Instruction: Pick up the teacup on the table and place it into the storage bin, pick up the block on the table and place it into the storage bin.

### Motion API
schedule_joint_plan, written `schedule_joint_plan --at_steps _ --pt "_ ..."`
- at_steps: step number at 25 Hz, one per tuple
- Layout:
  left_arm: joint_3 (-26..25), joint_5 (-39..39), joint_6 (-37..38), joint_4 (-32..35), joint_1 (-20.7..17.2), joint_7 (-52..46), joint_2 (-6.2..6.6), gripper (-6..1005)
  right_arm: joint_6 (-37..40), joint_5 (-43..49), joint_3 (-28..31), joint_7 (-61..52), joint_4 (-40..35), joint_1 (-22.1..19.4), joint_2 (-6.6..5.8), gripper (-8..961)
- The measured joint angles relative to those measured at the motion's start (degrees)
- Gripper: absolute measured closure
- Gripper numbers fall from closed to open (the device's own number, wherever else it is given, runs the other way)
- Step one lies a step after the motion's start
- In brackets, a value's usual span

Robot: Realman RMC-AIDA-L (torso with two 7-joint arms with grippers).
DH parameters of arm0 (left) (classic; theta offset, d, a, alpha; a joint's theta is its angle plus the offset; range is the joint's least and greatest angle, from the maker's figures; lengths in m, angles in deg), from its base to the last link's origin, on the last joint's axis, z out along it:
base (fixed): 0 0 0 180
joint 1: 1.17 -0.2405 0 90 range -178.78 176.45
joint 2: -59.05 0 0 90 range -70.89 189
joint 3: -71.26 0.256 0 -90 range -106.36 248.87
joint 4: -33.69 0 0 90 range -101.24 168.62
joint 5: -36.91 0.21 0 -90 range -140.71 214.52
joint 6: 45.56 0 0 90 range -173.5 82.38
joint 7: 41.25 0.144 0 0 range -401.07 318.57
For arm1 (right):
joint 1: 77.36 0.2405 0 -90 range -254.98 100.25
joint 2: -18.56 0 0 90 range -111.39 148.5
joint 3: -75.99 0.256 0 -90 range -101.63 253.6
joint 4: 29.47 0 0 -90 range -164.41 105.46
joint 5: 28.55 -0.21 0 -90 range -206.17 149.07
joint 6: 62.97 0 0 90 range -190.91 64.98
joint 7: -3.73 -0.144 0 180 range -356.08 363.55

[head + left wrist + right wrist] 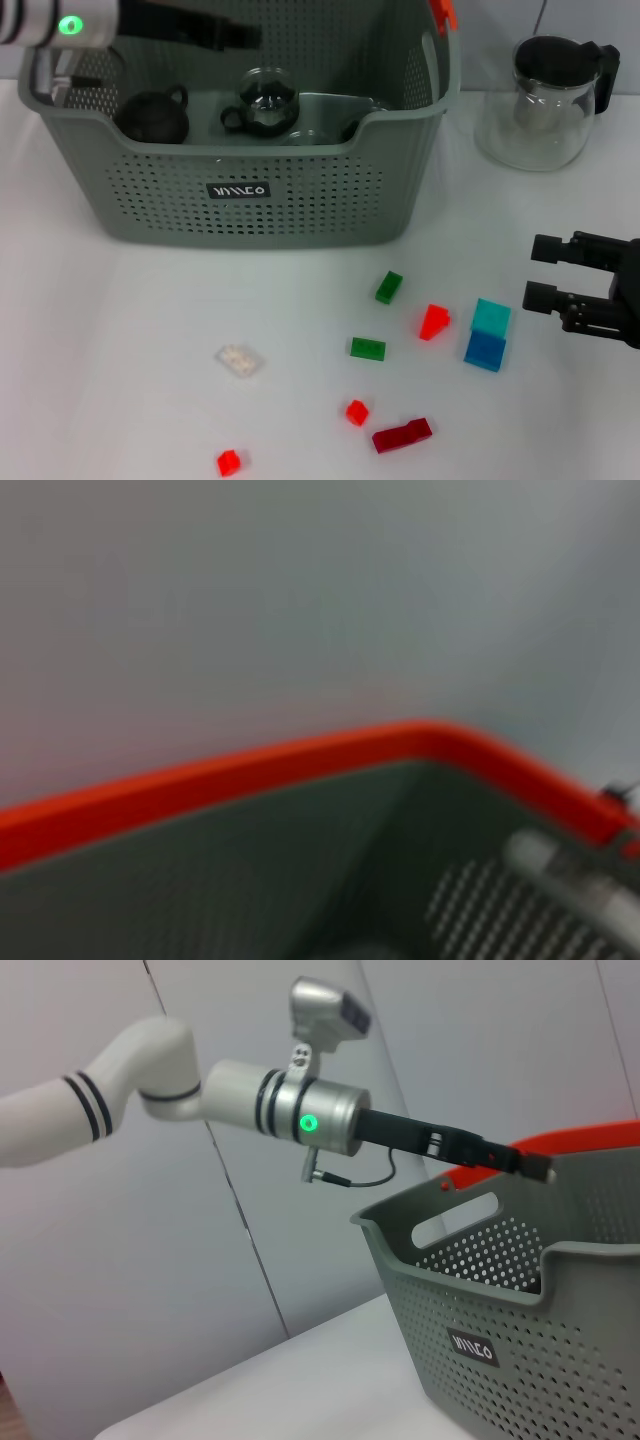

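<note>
Overhead, left pincer (240, 37), grip unreadable, above storage bin (300, 205); right pincer (545, 273) wide beside blocks (488, 333).

White table (120, 400) w/ storage bin (300, 205), glass teapot (545, 100), scattered blocks (402, 435).

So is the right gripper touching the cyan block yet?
Apart. In the head view, bare white table shows between the right gripper and the cyan block.

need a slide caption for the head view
Left gripper over the storage bin holding two teacups; right gripper beside coloured blocks on the table.
</note>
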State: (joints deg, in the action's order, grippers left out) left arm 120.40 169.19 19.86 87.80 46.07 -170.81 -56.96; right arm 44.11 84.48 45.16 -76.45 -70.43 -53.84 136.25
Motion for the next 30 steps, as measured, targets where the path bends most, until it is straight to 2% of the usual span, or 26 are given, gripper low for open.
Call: schedule_joint_plan --at_steps 3,5,7,10,12,15,18,20,23,26,30 --pt "1.5 8.6 -2.3 -3.3 3.6 -5.8 -0.03 459 -0.3 0.0 -0.2 -0.2 0.1 0.1 0.08 209" --pt "1.7 10.6 -2.9 -4.8 4.4 -6.1 -0.19 452 -0.3 0.0 -0.2 -0.2 0.1 0.1 0.08 209" --pt "1.4 9.8 -2.8 -4.5 4.0 -5.1 -0.71 446 -0.3 0.0 -0.2 -0.3 0.1 0.1 0.09 209" --pt "0.0 4.6 -0.5 -1.1 1.7 -2.6 -1.68 435 -0.3 0.0 -0.2 -0.4 0.1 0.2 0.09 209" --pt "-1.8 -2.9 2.7 2.2 -1.4 0.4 -2.03 414 -0.2 0.0 -0.1 -0.4 0.1 0.2 0.06 209" --pt "-6.4 -15.4 8.5 4.4 -5.9 5.6 -1.9 361 -0.1 0.0 0.1 -0.4 0.1 0.2 0.01 209" --pt "-14.7 -27.3 19.3 3.2 -9.7 14.2 -1.83 325 0.1 0.0 0.1 -0.3 0.1 0.2 0.03 209" --pt "-18.8 -31.3 26.4 1.8 -11.8 19.5 -1.98 325 0.1 0.0 0.1 -0.3 0.1 0.2 0.09 209" --pt "-21.9 -31.7 34.4 0.8 -15.8 27.6 -2.56 324 -0.1 0.0 0.1 -0.3 0.1 0.2 0.09 208" --pt "-22.5 -28.9 39.7 0.7 -21.2 39.1 -4.42 324 -0.2 0.0 0.1 -0.2 0.1 0.2 0.08 208" --pt "-22.3 -20.7 41.7 0.8 -27.2 54.7 -7.32 325 -0.2 0.0 0.1 -0.3 0.1 0.4 0.08 208"
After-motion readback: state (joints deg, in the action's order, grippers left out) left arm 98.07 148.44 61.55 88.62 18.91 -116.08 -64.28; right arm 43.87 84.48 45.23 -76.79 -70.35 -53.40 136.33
